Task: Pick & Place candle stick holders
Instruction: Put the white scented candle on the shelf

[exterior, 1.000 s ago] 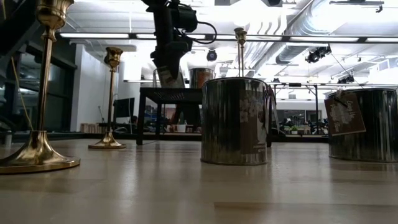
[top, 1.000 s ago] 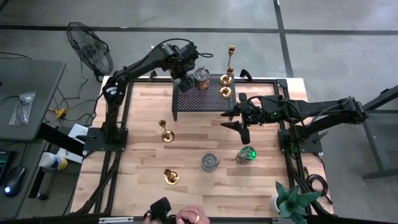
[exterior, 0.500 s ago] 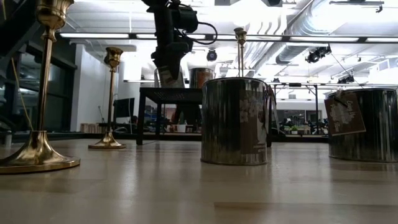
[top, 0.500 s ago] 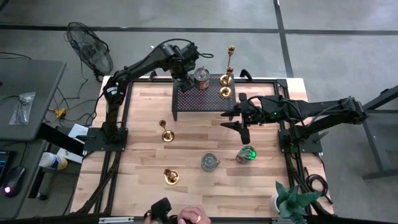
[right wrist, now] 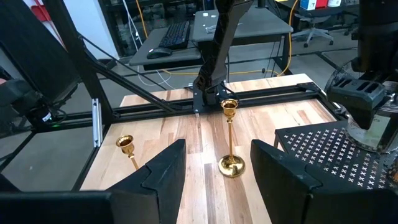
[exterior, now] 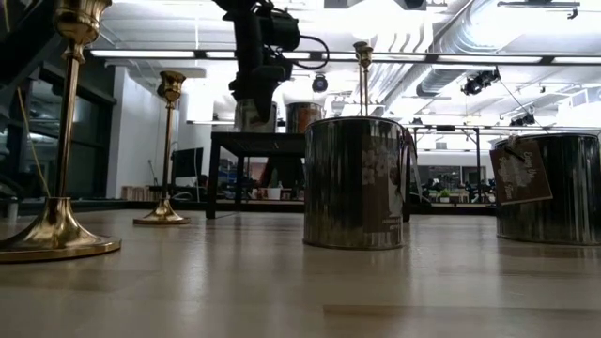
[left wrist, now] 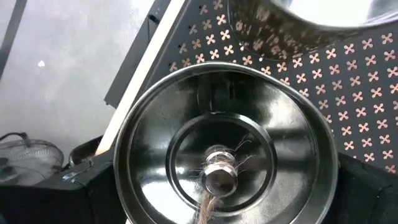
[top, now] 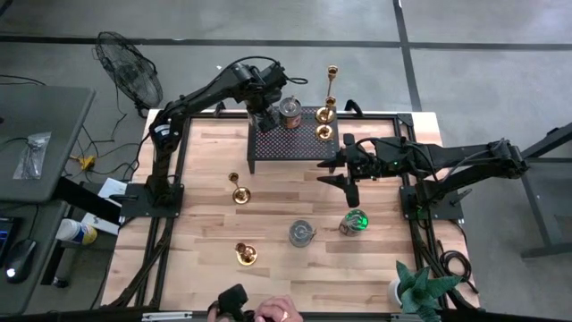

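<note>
Lower middle of the high view, a brass candlestick (top: 246, 254) and a table cup (top: 302, 233) wait on the wood. Nothing risky there. The right gripper (top: 345, 182) idles at center right, jaws spread and empty.

The worry is up top. The left gripper (top: 264, 114) sits right over a silvery cup (left wrist: 224, 149) on the black stand (left wrist: 348, 81), jaws spread wide around it. That cup looks close to the stand's edge, with a second cup (top: 290, 109) just beside it. If a finger catches the rim while lifting, it could drag the cup off or knock the neighbor.
</note>
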Available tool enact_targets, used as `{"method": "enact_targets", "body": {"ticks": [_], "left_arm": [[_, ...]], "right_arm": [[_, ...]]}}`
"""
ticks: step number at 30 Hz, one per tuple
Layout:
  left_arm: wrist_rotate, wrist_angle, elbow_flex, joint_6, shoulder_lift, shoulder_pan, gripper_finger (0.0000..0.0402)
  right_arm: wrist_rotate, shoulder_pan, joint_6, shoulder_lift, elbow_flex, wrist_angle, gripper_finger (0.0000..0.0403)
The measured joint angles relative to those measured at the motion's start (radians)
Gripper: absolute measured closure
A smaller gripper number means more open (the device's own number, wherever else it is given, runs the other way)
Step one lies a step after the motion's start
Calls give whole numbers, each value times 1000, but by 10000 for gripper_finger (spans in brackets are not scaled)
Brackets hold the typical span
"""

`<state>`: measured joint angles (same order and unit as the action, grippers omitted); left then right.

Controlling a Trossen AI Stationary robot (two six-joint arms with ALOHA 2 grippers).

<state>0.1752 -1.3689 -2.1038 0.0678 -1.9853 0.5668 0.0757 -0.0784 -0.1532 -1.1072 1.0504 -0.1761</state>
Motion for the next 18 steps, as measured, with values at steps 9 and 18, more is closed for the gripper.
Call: {"method": "enact_targets", "body": {"ticks": [9,18], "left_arm": [[3,6,-58,11,-1,-12,25],[-10,-17,-59,33,0,-12,25]], "right_arm": [[0,0,0,0,0,0,229],[0,0,0,0,0,0,229]]}}
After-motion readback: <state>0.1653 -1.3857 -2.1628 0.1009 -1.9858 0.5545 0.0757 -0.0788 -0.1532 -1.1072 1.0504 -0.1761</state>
